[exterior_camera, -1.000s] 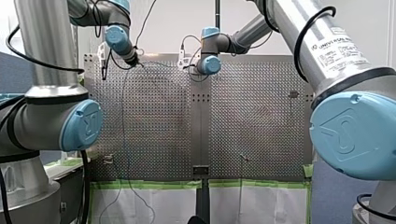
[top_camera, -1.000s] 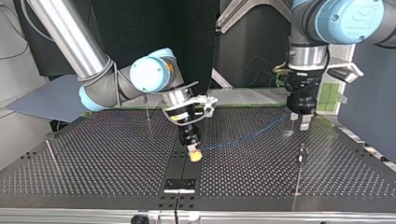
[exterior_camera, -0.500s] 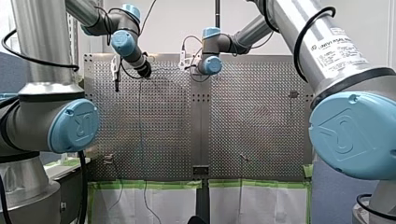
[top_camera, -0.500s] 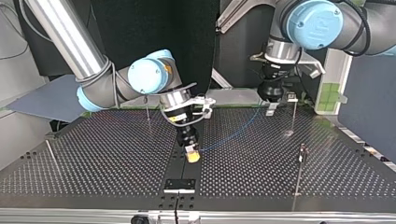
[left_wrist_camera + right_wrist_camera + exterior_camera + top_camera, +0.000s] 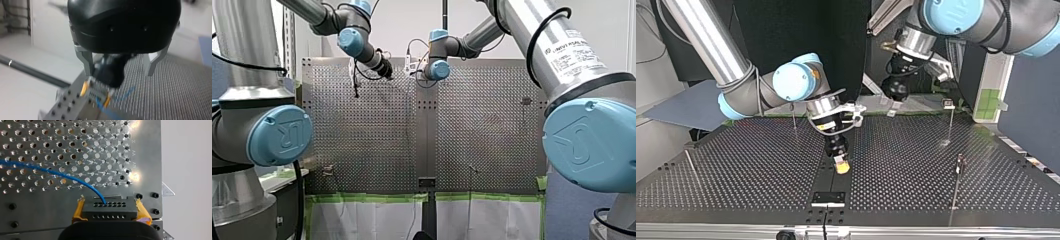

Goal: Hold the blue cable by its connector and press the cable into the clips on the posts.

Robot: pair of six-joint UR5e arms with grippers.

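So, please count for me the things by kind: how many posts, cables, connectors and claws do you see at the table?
posts: 4
blue cable: 1
connector: 1
claws: 2, my left claw and my right claw
Total: 8

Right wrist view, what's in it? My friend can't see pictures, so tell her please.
My right gripper pinches a dark connector with rows of little holes between its yellow pads. A thin blue cable comes out of the connector and curves away over the shiny table full of holes.
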